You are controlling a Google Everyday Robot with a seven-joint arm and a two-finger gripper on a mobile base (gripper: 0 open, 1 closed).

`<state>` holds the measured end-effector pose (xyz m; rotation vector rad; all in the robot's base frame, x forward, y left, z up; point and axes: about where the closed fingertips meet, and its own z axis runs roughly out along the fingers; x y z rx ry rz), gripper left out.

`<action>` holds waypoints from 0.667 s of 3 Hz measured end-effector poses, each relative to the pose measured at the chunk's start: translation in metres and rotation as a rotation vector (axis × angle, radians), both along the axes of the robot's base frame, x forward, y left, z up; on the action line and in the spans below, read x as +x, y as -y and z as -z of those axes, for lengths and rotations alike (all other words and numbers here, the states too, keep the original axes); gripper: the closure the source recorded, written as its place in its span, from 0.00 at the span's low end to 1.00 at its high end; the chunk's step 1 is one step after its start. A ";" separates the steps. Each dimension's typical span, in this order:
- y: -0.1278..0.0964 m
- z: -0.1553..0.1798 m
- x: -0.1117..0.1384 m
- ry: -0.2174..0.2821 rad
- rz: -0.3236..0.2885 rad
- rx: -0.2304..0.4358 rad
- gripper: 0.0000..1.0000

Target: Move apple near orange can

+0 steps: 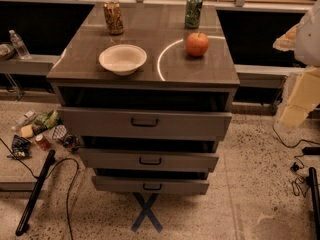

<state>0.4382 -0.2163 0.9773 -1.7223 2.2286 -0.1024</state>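
The red-orange apple (197,44) sits on the right side of the grey cabinet top (145,71). The orange can (113,17) stands upright at the back left of the top, well apart from the apple. My gripper (287,40) shows at the right edge of the view, off the cabinet's right side and about level with the apple. It holds nothing that I can see.
A green can (194,10) stands at the back right, just behind the apple. A white bowl (123,59) sits front left. Three drawers (145,122) below stand partly open. Snack packets (42,129) and cables (35,191) lie on the floor at left.
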 end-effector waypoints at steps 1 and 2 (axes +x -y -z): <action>0.000 0.000 0.000 0.000 0.000 0.000 0.00; 0.000 0.003 0.019 0.039 0.027 0.091 0.00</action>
